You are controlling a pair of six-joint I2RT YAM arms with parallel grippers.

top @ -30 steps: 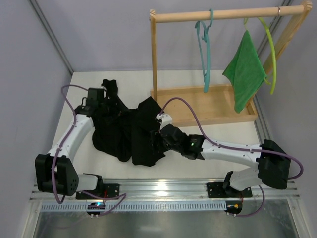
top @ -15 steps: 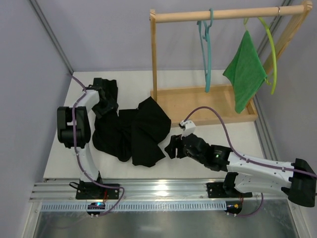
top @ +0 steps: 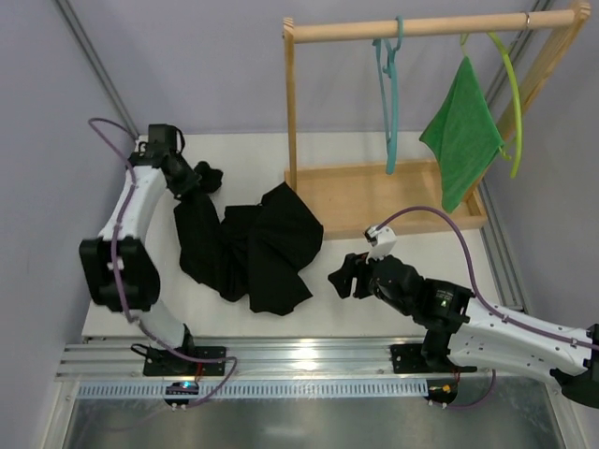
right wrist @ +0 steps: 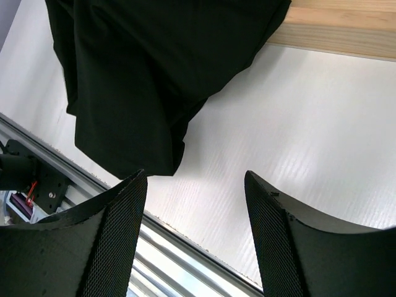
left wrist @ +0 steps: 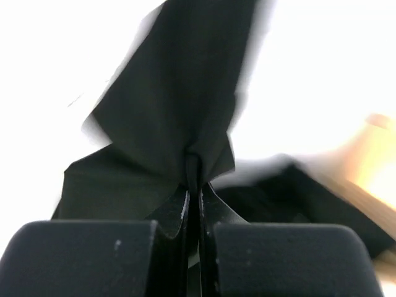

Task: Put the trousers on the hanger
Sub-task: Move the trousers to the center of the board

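Here the left pincer point(top: 207, 177) clamps the trousers point(top: 253, 251) at far left.

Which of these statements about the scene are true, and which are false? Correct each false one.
1. The left claw is shut on a fold of the trousers. True.
2. The right claw grips the trousers. False: it is open and holds nothing, over the table beside them.
3. The hanger hangs from the wooden rail. True.
4. The green cloth lies flat on the table. False: it hangs below the rail, by the yellow-green hanger.
5. The trousers are draped on the hanger. False: they lie on the table, and the hanger is bare.
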